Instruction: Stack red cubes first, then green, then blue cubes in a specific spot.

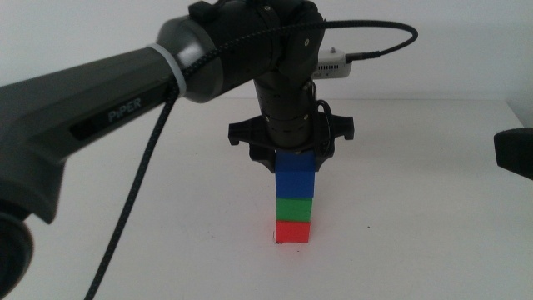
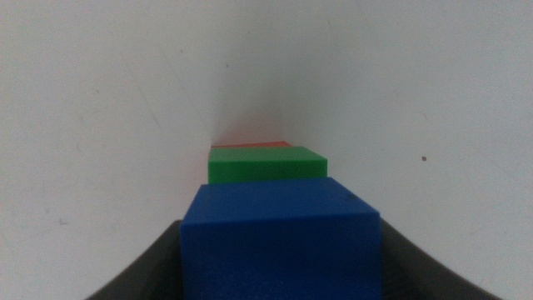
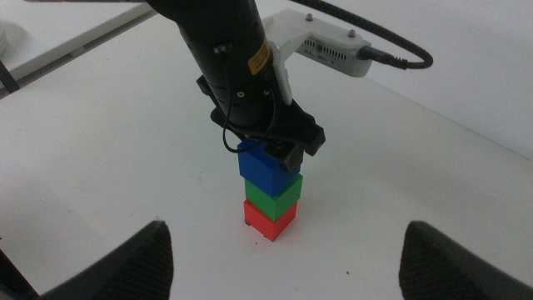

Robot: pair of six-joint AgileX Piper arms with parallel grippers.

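Note:
A three-cube stack stands mid-table: the red cube (image 1: 292,232) at the bottom, the green cube (image 1: 294,207) on it, and the blue cube (image 1: 295,175) on top. My left gripper (image 1: 293,158) comes straight down over the stack and is shut on the blue cube's upper half. The left wrist view shows the blue cube (image 2: 279,242) between the jaws, with the green cube (image 2: 265,164) and a sliver of the red cube (image 2: 250,144) beyond it. The right wrist view shows the blue cube (image 3: 268,169) sitting slightly askew on the green cube (image 3: 272,196). The specific spot is hidden under the stack. My right gripper (image 3: 287,250) waits open at the right.
The white tabletop (image 1: 416,208) surrounds the stack. The left arm's black cable (image 1: 133,200) hangs at the left. A white camera module (image 1: 331,62) sits on the left wrist. The right gripper (image 1: 516,154) shows at the right edge of the middle view.

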